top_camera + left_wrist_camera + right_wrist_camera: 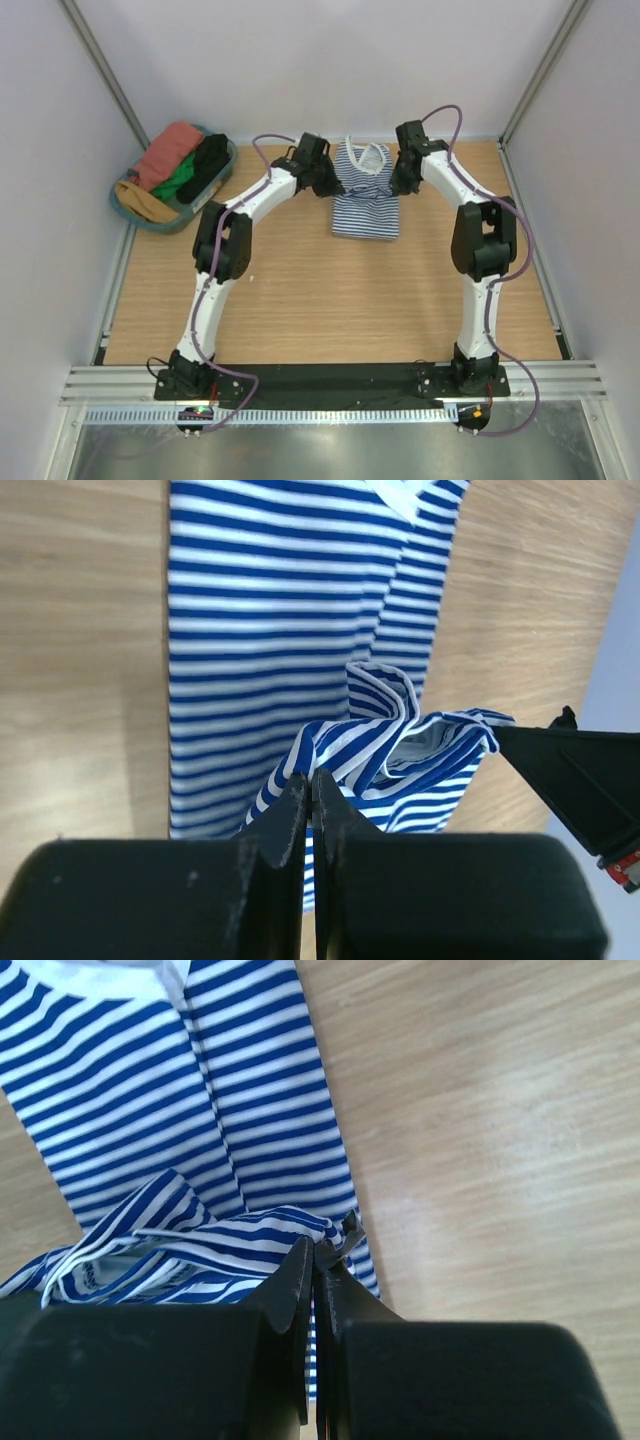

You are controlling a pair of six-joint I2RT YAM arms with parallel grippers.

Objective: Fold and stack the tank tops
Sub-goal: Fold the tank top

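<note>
The navy-and-white striped tank top (365,195) lies at the far middle of the table, its white-trimmed neck towards the back. My left gripper (333,183) is shut on its left edge; the left wrist view shows the cloth (300,630) bunched and lifted at the closed tips (310,780). My right gripper (398,183) is shut on its right edge; the right wrist view shows the striped cloth (150,1080) pinched at the tips (314,1250). A rust-red cloth (167,152) lies in the basket; I cannot tell whether it is the other tank top.
A blue-grey basket (218,185) at the far left holds rust-red, green, black and tan clothes. White walls close in the wooden table (330,300) on three sides. The arm bases stand on a black strip at the near edge.
</note>
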